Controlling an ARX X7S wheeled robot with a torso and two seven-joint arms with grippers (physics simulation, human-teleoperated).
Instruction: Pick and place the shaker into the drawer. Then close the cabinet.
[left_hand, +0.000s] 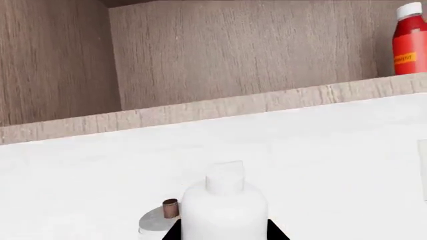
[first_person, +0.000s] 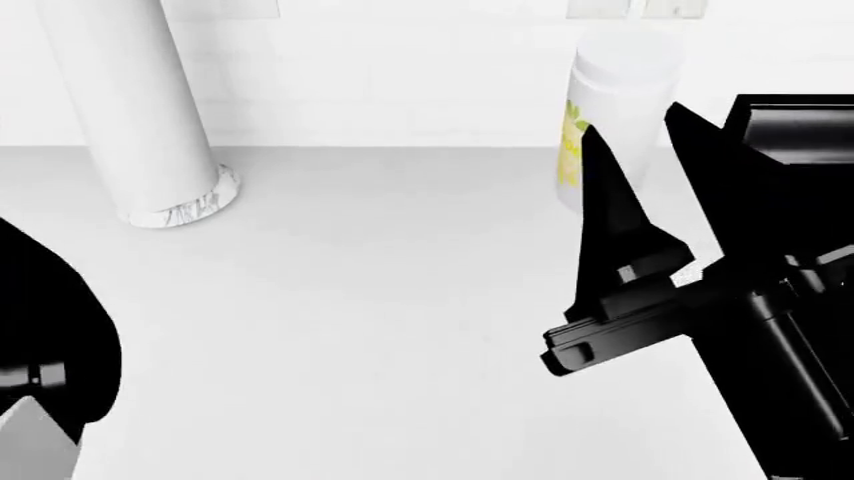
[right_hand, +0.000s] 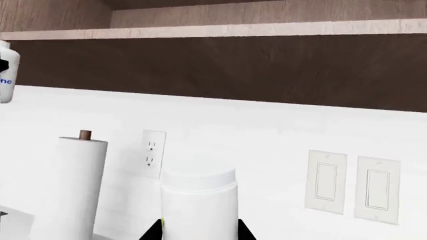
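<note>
The shaker (first_person: 627, 100), a white cylinder with yellow marks on its side, is held upright in the air above the white counter (first_person: 374, 320). My right gripper (first_person: 630, 118) has one black finger on each side of it. In the right wrist view the shaker (right_hand: 199, 205) fills the gap of that gripper (right_hand: 200, 232), both tips against its sides. In the left wrist view a white bottle-shaped thing (left_hand: 225, 205) sits between the black tips of my left gripper (left_hand: 225, 232). Both arms show in the head view. The drawer is out of view, but the open upper cabinet shows in the wrist views.
A tall white paper-towel column (first_person: 134, 100) stands at the back left of the counter, left of the shaker. An outlet (right_hand: 153, 154) and two switch plates (right_hand: 352, 185) are on the wall. Wood-grain upper shelves (left_hand: 220, 105) hang above, with a red bottle (left_hand: 408, 40) on one.
</note>
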